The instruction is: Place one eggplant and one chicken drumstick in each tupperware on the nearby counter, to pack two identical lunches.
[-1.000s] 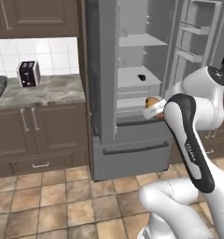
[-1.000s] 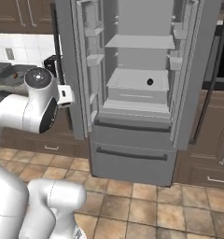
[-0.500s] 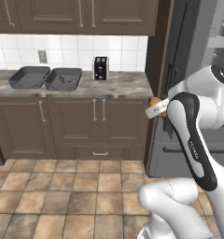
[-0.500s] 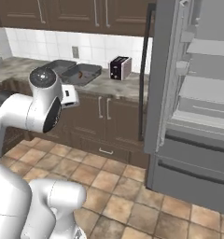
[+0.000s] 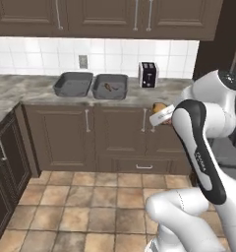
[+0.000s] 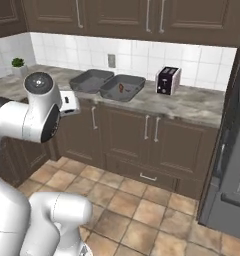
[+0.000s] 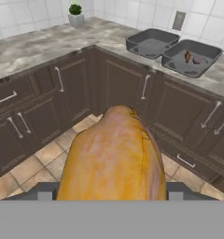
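Observation:
My gripper is shut on a golden-orange chicken drumstick, held in the air in front of the counter. In the hand view this drumstick hides the fingertips. Two dark grey tupperwares stand side by side on the counter. The left tupperware looks empty. The right tupperware holds a reddish-brown drumstick and a small pale mauve eggplant. Both tubs lie well ahead of the gripper and to its right in the hand view.
A toaster stands on the counter right of the tubs. A small potted plant sits far left on the counter's corner run. Dark cabinets line the front. The fridge is at the right. Tiled floor lies open below.
The whole picture has swung from the open fridge to the counter, so the camera has moved with the base. The golden drumstick stays in the gripper.

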Robot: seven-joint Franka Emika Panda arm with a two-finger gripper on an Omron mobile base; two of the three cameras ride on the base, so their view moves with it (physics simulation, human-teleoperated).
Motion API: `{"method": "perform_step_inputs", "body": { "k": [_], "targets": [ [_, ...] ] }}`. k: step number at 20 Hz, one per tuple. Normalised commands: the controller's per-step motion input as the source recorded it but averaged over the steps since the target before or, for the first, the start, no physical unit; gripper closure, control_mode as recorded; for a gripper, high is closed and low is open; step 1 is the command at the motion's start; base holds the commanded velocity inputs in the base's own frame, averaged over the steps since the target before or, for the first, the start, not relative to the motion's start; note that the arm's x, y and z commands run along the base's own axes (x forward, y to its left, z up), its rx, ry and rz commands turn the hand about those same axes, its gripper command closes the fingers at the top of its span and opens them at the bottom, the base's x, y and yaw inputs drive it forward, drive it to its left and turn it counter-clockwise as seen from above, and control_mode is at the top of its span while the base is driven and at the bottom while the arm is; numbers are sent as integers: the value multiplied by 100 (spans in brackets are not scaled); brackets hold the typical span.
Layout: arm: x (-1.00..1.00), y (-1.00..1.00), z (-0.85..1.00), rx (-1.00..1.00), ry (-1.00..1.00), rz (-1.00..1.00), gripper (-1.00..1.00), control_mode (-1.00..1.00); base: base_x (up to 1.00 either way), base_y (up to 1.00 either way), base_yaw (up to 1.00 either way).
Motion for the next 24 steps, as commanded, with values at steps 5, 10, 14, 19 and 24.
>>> {"method": "perform_step_inputs", "body": {
  "k": [5, 10, 14, 19, 24],
  "targets": [
    [0, 0, 0, 0, 0, 0, 100, 100, 100, 82, -24],
    [0, 0, 0, 0, 0, 0, 100, 100, 80, 88, -37],
    [0, 0, 0, 0, 0, 0, 100, 100, 61, 91, -39],
    [0, 0, 0, 0, 0, 0, 100, 100, 64, 77, -39],
    [0, 0, 0, 0, 0, 0, 100, 100, 75, 40, -29]
  ]
}}
